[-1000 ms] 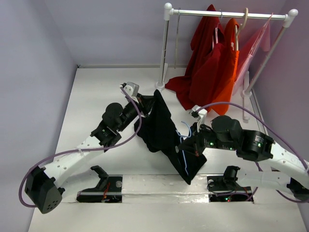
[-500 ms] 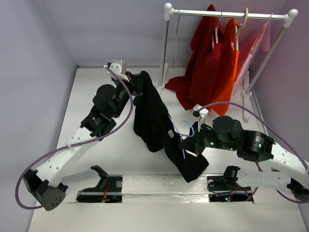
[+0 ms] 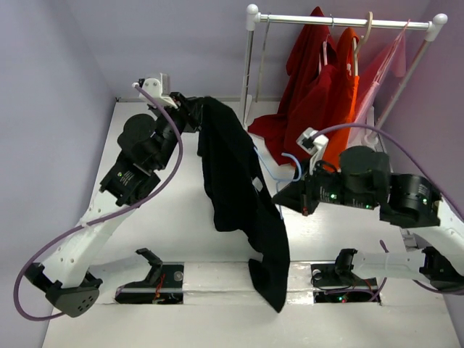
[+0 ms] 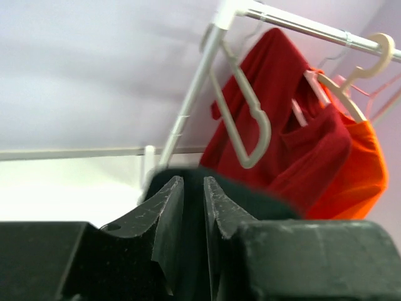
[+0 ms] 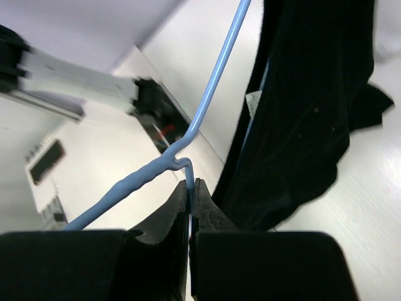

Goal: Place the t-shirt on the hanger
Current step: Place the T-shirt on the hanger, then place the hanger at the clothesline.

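Top view: the left gripper (image 3: 194, 110), at 11 o'clock, is clamped on the top edge of the black t-shirt (image 3: 239, 181). The shirt hangs in a long drape toward 6 o'clock above the table (image 3: 167, 210). At the shirt's 3 o'clock, the right gripper (image 3: 284, 197) pinches the light-blue hanger (image 3: 272, 172), whose wire meets the fabric's edge. Red garments (image 3: 312, 101) hang on a rack (image 3: 250, 65) at 1 o'clock.

Left wrist view: the fingers stand a narrow slit apart, with black cloth between them.

Right wrist view: the fingers are pressed tight on the hanger's wire just below its twist, the t-shirt at 2 o'clock.
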### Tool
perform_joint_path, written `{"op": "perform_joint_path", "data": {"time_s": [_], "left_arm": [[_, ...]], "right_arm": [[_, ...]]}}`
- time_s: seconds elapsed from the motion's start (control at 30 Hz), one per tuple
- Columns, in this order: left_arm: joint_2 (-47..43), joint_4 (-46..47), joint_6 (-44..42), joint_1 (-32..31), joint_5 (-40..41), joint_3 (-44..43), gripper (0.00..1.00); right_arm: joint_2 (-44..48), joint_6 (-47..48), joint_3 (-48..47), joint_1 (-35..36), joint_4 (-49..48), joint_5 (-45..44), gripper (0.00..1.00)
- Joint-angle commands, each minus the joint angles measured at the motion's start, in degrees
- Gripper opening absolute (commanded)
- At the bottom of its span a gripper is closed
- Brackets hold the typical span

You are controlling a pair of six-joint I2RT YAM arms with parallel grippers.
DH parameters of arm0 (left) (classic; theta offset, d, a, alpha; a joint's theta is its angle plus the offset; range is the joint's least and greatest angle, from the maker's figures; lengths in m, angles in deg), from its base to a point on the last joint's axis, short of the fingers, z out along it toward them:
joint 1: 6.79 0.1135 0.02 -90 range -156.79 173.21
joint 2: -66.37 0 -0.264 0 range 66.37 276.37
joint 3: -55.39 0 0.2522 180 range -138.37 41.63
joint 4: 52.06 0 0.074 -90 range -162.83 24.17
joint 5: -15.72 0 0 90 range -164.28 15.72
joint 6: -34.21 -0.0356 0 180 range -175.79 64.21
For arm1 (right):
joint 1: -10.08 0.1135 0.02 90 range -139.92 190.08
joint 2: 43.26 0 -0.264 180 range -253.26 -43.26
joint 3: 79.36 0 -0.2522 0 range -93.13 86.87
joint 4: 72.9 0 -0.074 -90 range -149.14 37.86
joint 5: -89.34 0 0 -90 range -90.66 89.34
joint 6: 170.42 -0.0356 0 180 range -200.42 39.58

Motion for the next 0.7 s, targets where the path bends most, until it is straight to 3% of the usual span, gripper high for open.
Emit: {"op": "perform_joint_path", "data": {"time_s": [0.0,0.23,0.4,0.67], "left_arm": [[-1.38,-3.12,0.37,0.76,3.47,-0.46,0.17],[-5.85,-2.43,2.65,0.76,-2.14,4.63,0.28],[-10.60,-3.74,4.24,0.76,-5.75,7.27,0.29],[-18.25,-8.40,4.15,0.76,-7.43,7.62,0.32]], "right_arm": [[2.31,-1.09,5.11,-0.09,-0.09,-1.45,0.00],[-0.93,-1.89,1.78,-0.09,6.50,-8.73,0.00],[-5.67,-0.66,-0.06,-0.79,10.10,-17.17,0.00],[-14.11,4.09,-7.27,-11.94,8.44,-18.77,0.00]]}}
